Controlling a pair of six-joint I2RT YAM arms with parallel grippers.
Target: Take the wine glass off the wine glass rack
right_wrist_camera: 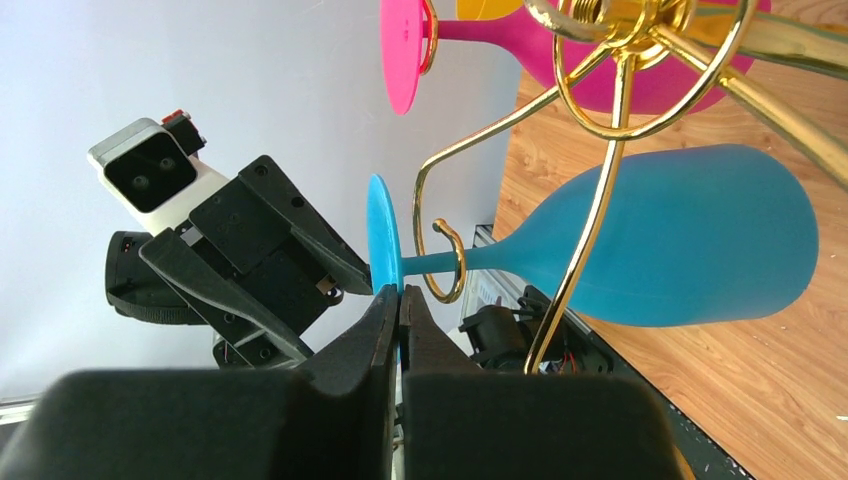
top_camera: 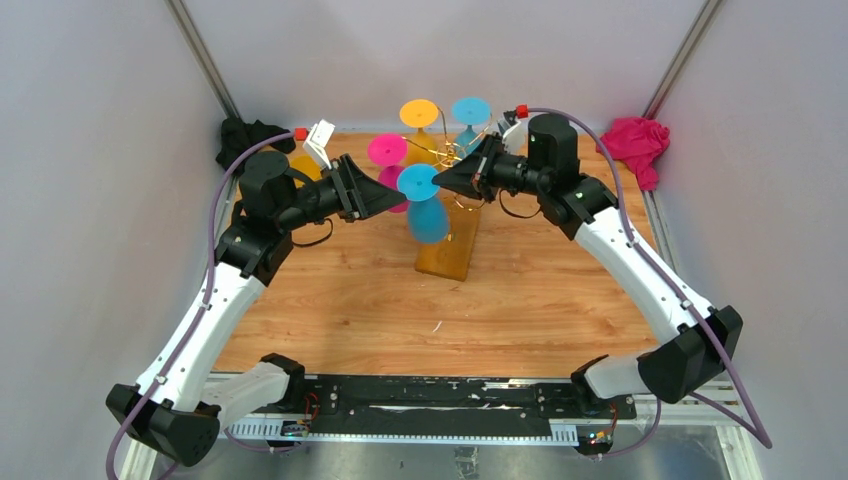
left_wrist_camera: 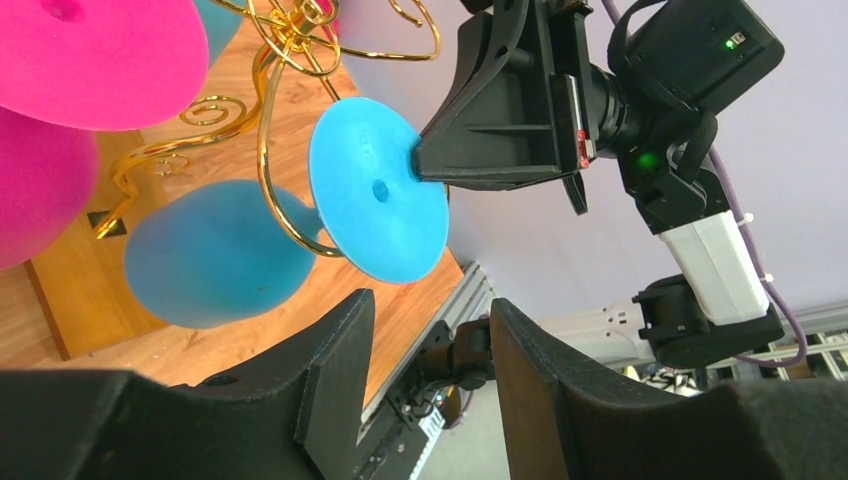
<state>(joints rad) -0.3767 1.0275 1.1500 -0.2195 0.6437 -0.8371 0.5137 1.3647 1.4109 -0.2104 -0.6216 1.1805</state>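
Hanging upside down on the wine glass rack (top_camera: 447, 252), the blue wine glass (right_wrist_camera: 660, 240) is resting with its stem (right_wrist_camera: 480, 262) inside one gold curl (right_wrist_camera: 461, 265) of the wire. Its foot (left_wrist_camera: 375, 200) is at the top and its bowl is below, over the wooden base that is standing on the bench (top_camera: 350, 310). The long axis is running from foot to bowl, close to upright as far as the top view is showing.

The glass is lying between the two arms. The right end effector (right_wrist_camera: 398, 300) is the nearer one. Its fingers are closed together and their tips are touching the rim of the foot from the right side. Whether the thin edge is really pinched between them, I cannot tell. The left end effector (left_wrist_camera: 432, 300) is waiting just beside the foot on the other side. Its fingers are apart, nothing is between them, and the flat face of the foot is turned toward it.

I am judging that the coming move is depending on the curl: the stem must be going out sideways through the open side of the curl, across the long axis, not along it. Which way this opening is facing is not clear to me. If the foot is being pushed in a wrong direction, it may be catching on the wire.
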